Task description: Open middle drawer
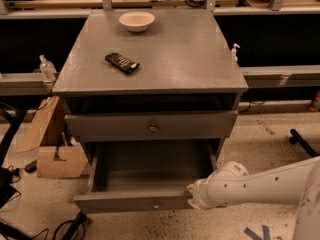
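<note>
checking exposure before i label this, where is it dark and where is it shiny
Camera view: the cabinet top catches a soft sheen from above; the gap under it and the inside of the pulled-out drawer lie in shadow; the gripper, at that drawer's right front corner, is well lit.

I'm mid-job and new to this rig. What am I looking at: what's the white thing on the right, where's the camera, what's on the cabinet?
There is one camera view, looking down on the front of a grey cabinet. The white tube from the right is the robot's arm; its tool sits at the right front corner of the middle drawer, which stands pulled out and looks empty. On the cabinet top lie a white bowl and a dark flat object. Whether the tool grips the drawer, I cannot tell.
</note>
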`<state>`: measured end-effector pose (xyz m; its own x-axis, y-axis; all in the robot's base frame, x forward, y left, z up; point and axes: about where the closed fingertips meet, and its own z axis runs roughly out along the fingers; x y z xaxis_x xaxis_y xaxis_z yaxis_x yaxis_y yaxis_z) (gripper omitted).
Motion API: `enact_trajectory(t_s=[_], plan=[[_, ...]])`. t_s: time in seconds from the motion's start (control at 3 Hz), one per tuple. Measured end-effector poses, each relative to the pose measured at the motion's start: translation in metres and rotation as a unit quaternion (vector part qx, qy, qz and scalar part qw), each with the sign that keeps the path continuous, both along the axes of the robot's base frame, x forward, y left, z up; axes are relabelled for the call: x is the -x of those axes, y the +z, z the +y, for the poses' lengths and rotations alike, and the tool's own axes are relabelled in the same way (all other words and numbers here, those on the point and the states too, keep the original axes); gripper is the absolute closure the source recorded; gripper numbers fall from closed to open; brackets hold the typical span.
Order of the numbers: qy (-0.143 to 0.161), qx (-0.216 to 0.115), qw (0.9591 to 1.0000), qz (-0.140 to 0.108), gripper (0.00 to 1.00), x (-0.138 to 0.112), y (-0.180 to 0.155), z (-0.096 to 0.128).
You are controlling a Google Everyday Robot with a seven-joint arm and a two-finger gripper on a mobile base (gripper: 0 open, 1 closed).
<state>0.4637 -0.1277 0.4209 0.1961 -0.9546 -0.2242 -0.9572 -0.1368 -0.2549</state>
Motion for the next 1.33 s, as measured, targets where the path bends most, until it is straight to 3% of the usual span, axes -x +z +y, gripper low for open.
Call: enact_trajectory(t_s=[0.67, 1.33], plan=[[0.000, 0.000, 1.0000, 0.000, 1.00, 0.0000, 0.0026, 0.0000], [0.000, 0.000, 1.0000, 0.001, 0.59, 0.0004, 0.0024, 0.0004]])
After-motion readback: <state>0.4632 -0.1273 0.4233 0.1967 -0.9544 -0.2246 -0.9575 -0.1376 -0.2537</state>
